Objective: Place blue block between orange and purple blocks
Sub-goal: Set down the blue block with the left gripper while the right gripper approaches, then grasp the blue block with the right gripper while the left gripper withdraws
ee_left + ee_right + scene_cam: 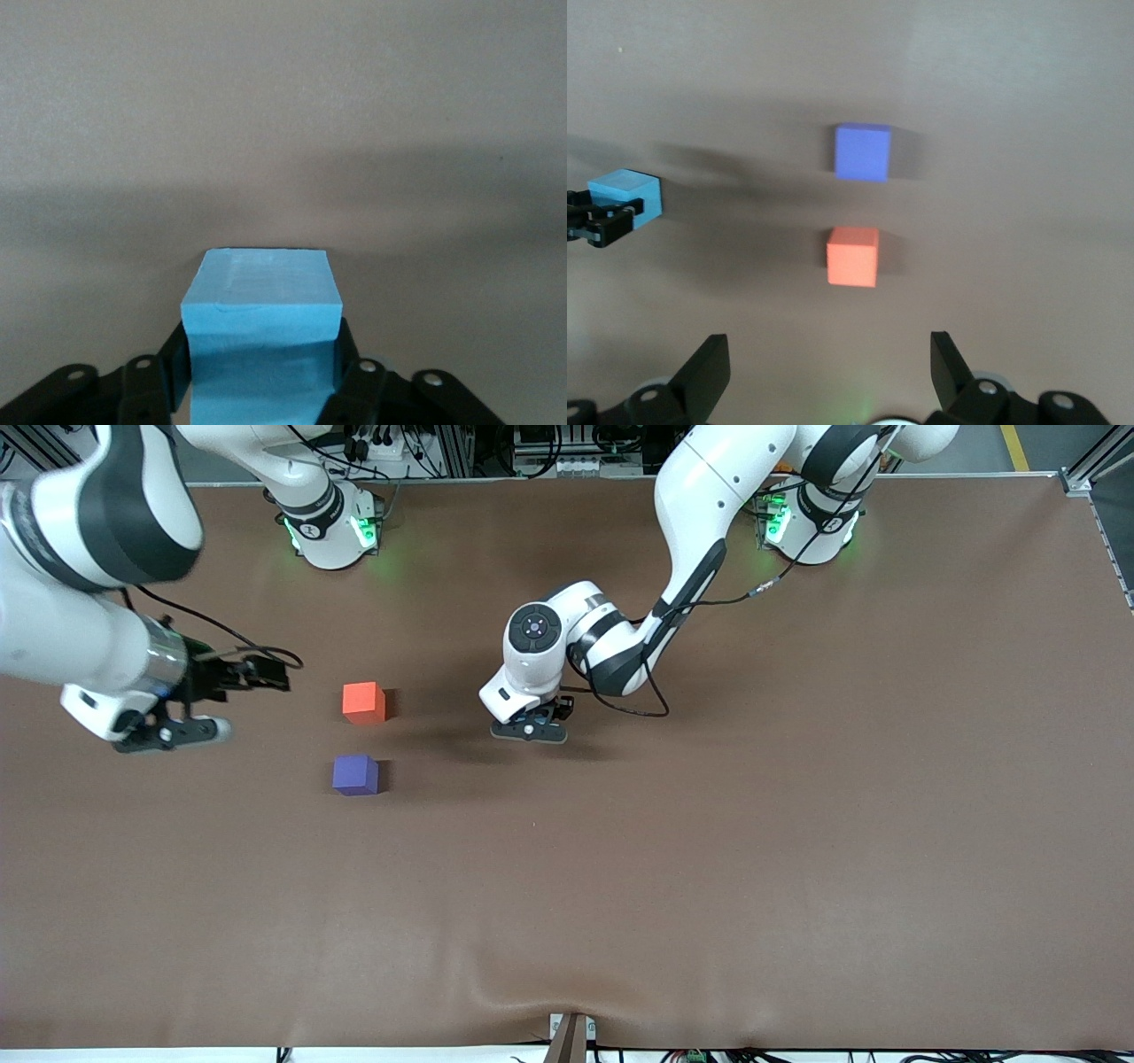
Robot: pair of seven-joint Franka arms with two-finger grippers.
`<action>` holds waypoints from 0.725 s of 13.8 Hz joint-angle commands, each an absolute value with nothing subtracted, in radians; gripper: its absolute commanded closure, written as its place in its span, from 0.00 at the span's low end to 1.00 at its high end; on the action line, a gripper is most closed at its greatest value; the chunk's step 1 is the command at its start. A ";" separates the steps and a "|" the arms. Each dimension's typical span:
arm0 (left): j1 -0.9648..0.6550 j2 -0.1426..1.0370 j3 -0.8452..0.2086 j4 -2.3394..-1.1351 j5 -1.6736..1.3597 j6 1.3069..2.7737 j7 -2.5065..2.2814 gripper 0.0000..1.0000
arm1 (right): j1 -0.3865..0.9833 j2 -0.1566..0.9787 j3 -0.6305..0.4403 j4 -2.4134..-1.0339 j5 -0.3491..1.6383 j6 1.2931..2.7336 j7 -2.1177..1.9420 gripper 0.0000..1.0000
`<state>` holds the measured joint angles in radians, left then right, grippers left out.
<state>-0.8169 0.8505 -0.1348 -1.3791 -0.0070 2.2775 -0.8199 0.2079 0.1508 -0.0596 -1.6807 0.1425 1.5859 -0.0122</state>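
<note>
In the front view, the orange block [364, 702] and the purple block [355, 774] are seen on the brown worktop [797, 850], toward the right arm's end and in the half nearer the robots' edge. The purple block lies nearer the camera than the orange one, and a bare gap is left between them, judged to be just about wide enough for a third cube. The left gripper [530, 731] is held over the middle of the worktop, well apart from both blocks toward the left arm's end; its load is hidden here by the wrist. The right gripper [168, 731] is moving high above the worktop at the right arm's end, clear of the approach path.

In the left wrist view, the blue block [261, 332] is seen pinched between the dark fingers [359, 385], gripped on two opposite faces so that it can be set down squarely.

In the right wrist view, the right gripper's fingers [709, 372] are seen spread wide with nothing between them. The two blocks and the gap are shown, with the blue block carried in the left gripper off to one side, so the placing is judged not yet done.
</note>
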 commanded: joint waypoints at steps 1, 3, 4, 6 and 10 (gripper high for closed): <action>-0.821 0.836 -0.127 -1.341 -0.005 2.272 -0.860 0.00 | 0.302 0.178 -0.067 -1.719 0.156 1.646 -0.003 0.00; -0.746 0.735 -0.112 -1.362 0.000 2.220 -0.873 0.00 | 0.340 0.190 -0.067 -1.758 0.188 1.719 -0.003 0.00; -0.698 0.680 -0.112 -1.365 0.000 2.154 -0.871 0.00 | 0.360 0.192 -0.067 -1.794 0.214 1.771 -0.003 0.00; -0.594 0.565 -0.110 -1.376 0.000 2.039 -0.864 0.00 | 0.420 0.219 -0.067 -1.860 0.230 1.876 0.030 0.00; -0.402 0.395 -0.118 -1.376 -0.005 1.797 -0.693 0.00 | 0.633 0.288 -0.067 -1.873 0.229 2.023 0.295 0.00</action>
<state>-0.4749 0.4828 -0.1017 -1.3234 -0.0066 1.8850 -0.7821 0.5277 0.2655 -0.0558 -1.8727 0.2157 1.9587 0.1746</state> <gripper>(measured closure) 0.000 0.000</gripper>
